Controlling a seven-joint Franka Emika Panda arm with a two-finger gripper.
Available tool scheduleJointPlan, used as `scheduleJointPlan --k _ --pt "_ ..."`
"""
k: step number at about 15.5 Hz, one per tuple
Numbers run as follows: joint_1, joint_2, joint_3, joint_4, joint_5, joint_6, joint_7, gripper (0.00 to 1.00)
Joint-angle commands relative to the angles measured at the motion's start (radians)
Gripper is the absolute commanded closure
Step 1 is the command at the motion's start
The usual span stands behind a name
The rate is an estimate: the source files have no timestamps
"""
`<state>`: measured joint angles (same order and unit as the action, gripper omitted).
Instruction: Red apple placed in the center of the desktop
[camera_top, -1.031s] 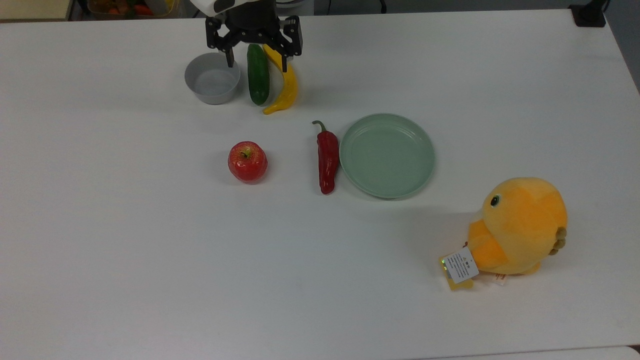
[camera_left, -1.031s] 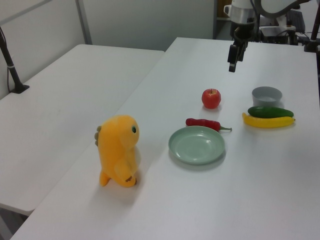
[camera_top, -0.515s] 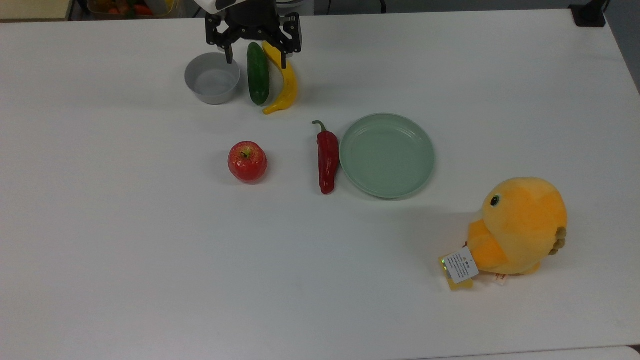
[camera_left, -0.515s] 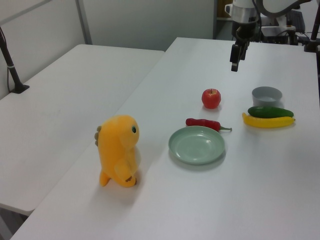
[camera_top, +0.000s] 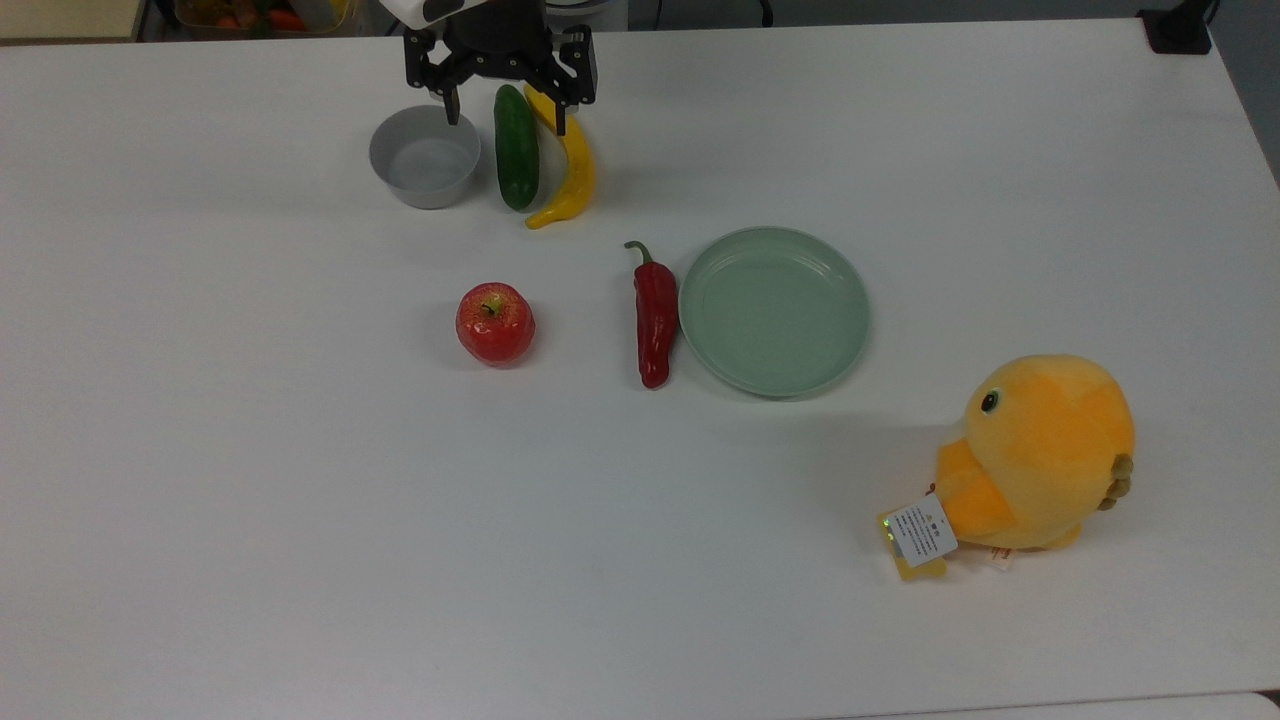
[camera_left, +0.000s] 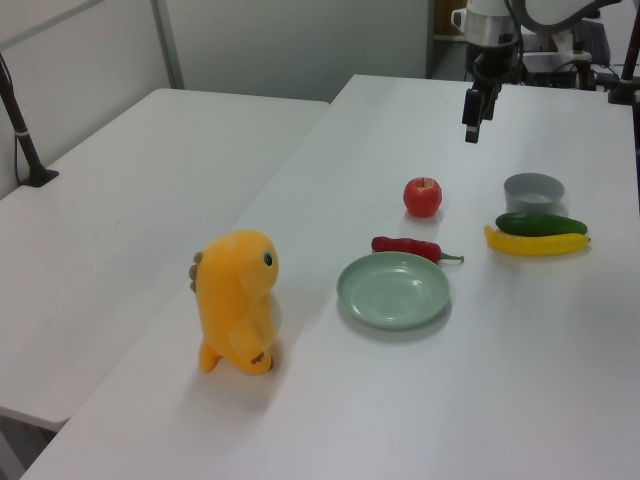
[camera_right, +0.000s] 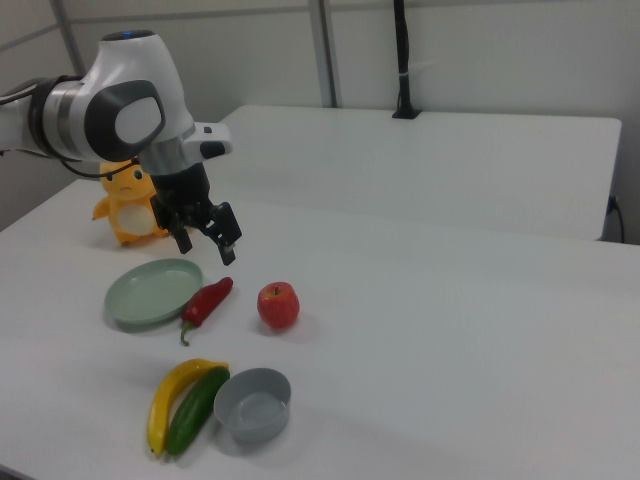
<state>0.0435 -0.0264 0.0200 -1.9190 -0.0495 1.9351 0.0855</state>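
— Where is the red apple (camera_top: 495, 323) sitting?

— On the white worktop (camera_top: 300, 520), upright, stem dimple facing up. It is round, so I can name no long axis. In the top view it lies left of the red chili pepper (camera_top: 655, 318), apart from it. The chili runs up and down the top view, its green stem toward the top edge, and its side seems to touch the green plate (camera_top: 774, 311), though I can't be sure.

— And your fingers (camera_top: 456, 103)?

— They stand apart with nothing between them, raised above the worktop. In the top view they hang over the gray bowl (camera_top: 425, 156), the cucumber (camera_top: 516, 148) and the yellow banana (camera_top: 570, 170), well away from the apple. The cucumber and banana lie side by side. An orange plush chick (camera_top: 1030, 455) stands beyond the plate.
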Motion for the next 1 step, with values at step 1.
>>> scheduleJointPlan --k 1 --pt "0.001 -0.012 -0.015 0.000 0.002 -0.019 -0.013 0.00"
